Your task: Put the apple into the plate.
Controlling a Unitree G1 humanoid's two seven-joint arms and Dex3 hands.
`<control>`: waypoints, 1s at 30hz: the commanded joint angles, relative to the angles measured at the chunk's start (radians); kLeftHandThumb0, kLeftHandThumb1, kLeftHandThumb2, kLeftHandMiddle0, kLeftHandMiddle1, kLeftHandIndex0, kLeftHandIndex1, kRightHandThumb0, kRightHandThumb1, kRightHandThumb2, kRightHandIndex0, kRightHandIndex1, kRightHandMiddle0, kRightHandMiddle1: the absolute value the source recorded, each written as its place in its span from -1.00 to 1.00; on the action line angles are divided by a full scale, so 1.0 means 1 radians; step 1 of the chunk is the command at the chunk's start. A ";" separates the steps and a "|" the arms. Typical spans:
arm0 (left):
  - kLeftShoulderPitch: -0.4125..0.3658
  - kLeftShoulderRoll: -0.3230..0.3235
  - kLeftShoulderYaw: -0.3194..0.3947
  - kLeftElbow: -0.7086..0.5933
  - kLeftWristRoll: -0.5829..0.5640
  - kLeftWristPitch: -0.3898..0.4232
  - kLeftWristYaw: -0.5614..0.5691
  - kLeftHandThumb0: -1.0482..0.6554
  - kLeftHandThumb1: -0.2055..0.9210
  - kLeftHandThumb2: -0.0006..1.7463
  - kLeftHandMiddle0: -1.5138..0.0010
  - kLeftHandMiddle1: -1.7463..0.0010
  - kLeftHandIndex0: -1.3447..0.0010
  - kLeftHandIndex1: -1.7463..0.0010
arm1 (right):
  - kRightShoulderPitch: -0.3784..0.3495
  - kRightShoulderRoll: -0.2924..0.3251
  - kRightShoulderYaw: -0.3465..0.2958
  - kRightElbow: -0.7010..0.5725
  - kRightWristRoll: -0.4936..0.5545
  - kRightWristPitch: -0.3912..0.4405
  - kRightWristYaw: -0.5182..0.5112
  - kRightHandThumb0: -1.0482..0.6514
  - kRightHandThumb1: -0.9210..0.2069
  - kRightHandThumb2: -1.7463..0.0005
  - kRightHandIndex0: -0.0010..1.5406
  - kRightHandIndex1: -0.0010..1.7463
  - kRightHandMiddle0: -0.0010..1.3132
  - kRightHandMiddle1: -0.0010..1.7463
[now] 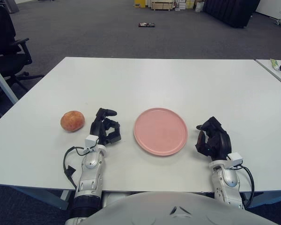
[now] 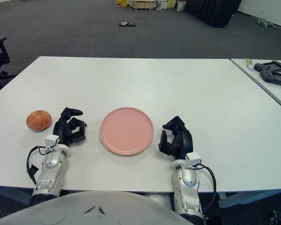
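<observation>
the left hand (image 1: 105, 129), fingers loosely curled and empty, sits between apple (image 1: 72, 121) and plate (image 1: 160, 131); a clumsy reach may roll the apple away.

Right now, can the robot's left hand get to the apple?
Probably yes. The left hand sits just beside the apple, which lies to its left on the table. Nothing stands between them, and the hand holds nothing.
</observation>
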 commanded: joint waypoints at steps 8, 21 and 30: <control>0.020 -0.003 0.000 0.026 -0.017 0.028 -0.011 0.22 0.00 0.45 0.22 -0.92 0.44 -1.00 | -0.010 -0.002 -0.004 -0.010 -0.008 -0.007 -0.004 -0.30 -0.09 -0.38 0.55 1.00 -0.18 1.00; 0.020 -0.002 -0.004 0.031 0.018 0.003 0.013 0.22 0.00 0.46 0.23 -0.95 0.45 -1.00 | -0.008 0.001 -0.003 -0.012 -0.003 0.005 -0.007 -0.30 -0.10 -0.38 0.56 1.00 -0.18 1.00; 0.036 -0.002 -0.055 0.004 0.302 -0.128 0.245 0.22 -0.13 0.57 0.16 -1.00 0.40 -1.00 | -0.008 0.001 -0.005 -0.012 0.002 0.013 -0.008 -0.30 -0.10 -0.38 0.55 1.00 -0.18 1.00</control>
